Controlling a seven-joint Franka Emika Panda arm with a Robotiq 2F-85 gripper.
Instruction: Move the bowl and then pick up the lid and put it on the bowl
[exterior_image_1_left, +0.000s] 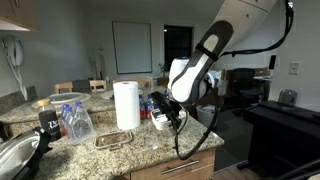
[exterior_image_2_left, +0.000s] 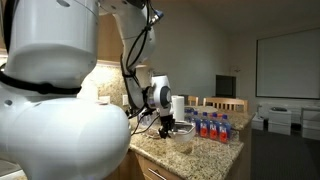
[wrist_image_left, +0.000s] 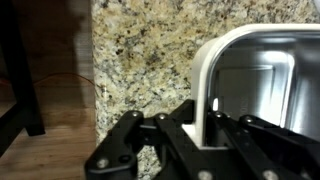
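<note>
The first step, moving the bowl, is judged to be in hand. In the wrist view the black two-fingered gripper (wrist_image_left: 205, 128) is being shown closed on the near left rim of the small, shallow, whitish-clear rectangular bowl (wrist_image_left: 255, 75). Its thin wall is being pinched between the jaws over the speckled granite counter (wrist_image_left: 140, 50). It is being lifted clear. The bowl is thus being held right at the fingertips, its body stretching away to the far right of them. In an exterior view the thin, flat, greyish-clear rectangular lid (exterior_image_1_left: 113, 140) is being seen lying on the counter, well left of the gripper and just in front of the white paper towel roll (exterior_image_1_left: 126, 104). Next, the bowl is probably to be carried to its new spot with the pinch held firm, since so thin a rim could slip. Only then is the lid to be fetched.
</note>
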